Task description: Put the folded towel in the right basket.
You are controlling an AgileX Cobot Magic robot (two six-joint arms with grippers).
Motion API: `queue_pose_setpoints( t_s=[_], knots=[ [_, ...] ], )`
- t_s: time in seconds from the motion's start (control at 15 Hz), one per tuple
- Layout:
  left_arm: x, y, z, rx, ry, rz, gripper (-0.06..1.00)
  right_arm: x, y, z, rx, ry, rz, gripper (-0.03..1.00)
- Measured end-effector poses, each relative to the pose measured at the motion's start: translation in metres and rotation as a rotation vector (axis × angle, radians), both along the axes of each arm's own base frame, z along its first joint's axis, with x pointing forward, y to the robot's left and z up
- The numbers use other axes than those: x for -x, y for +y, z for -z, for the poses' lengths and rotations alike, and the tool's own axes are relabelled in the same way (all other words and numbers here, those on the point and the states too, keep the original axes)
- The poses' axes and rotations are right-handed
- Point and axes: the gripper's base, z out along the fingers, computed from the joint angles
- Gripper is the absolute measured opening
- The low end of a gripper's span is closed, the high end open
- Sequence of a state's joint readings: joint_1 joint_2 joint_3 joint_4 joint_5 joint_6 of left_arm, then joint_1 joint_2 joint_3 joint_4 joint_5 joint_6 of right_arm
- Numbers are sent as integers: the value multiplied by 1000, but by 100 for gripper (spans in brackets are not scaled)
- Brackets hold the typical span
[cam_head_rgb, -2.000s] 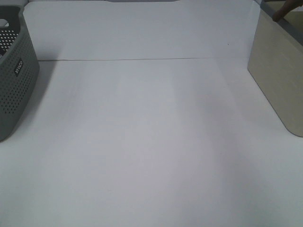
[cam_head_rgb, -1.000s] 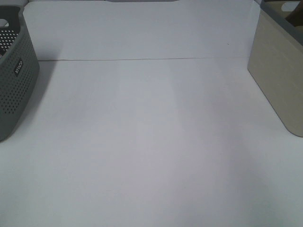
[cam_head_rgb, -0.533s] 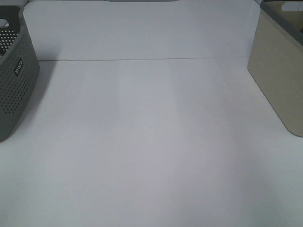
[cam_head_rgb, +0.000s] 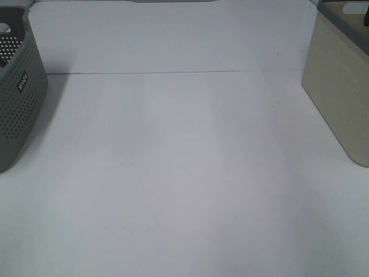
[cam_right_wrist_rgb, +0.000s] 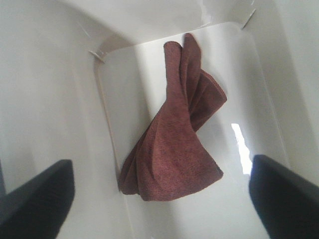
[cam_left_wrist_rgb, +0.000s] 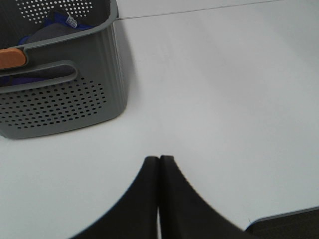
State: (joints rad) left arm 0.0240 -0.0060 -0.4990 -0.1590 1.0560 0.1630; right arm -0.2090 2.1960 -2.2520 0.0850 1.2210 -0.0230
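Our right fingers (cam_right_wrist_rgb: 35, 199) stand wide apart, one at each side of the right wrist view, with nothing between them and nothing touching them. Straight below that gap lies the towel (cam_right_wrist_rgb: 174, 159), on the floor of the basket (cam_right_wrist_rgb: 45, 74). It is rumpled into a loose, pinched heap rather than lying flat, and it stretches across the floor, with its far end up against the far wall. The pale walls rise all round the camera, so we judge that the right arm hangs over or just inside the basket's mouth. Our left fingers (cam_left_wrist_rgb: 149, 199) are pressed together tip to tip, holding nothing, and hover above the bare worktop (cam_left_wrist_rgb: 224, 89). The grey basket (cam_left_wrist_rgb: 65, 99) is near them, with some blue cloth (cam_left_wrist_rgb: 60, 20) inside it and an orange piece (cam_left_wrist_rgb: 10, 59) at its rim. From the high camera the middle of the worktop shows no towel. We therefore take the placing step as done, with the towel sitting where the task wants it. What remains, as we see it, is the retreat. The right arm should rise straight up, with the fingers kept spread so they cannot catch the cloth, and keep off the walls and rim before swinging back over the worktop. The left arm need do nothing.
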Motion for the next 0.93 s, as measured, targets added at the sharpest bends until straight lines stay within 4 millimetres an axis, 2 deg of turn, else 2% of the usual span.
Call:
queue_pose_setpoints(
  t_s=[0.07,0.27,0.4,0.53,0.93],
  knots=[
    [0,0,0,0,0,0,0,3,1,-7,3,-15,0,95],
    [0,0,0,0,0,0,0,19,9,-47,-35,-109,-11,97],
    [0,0,0,0,0,0,0,28,21,-69,-123,-175,-60,98],
    [0,0,0,0,0,0,0,37,36,-90,-129,-231,-138,98],
    [0,0,0,0,0,0,0,75,124,-143,33,-326,-315,98]
  ],
)
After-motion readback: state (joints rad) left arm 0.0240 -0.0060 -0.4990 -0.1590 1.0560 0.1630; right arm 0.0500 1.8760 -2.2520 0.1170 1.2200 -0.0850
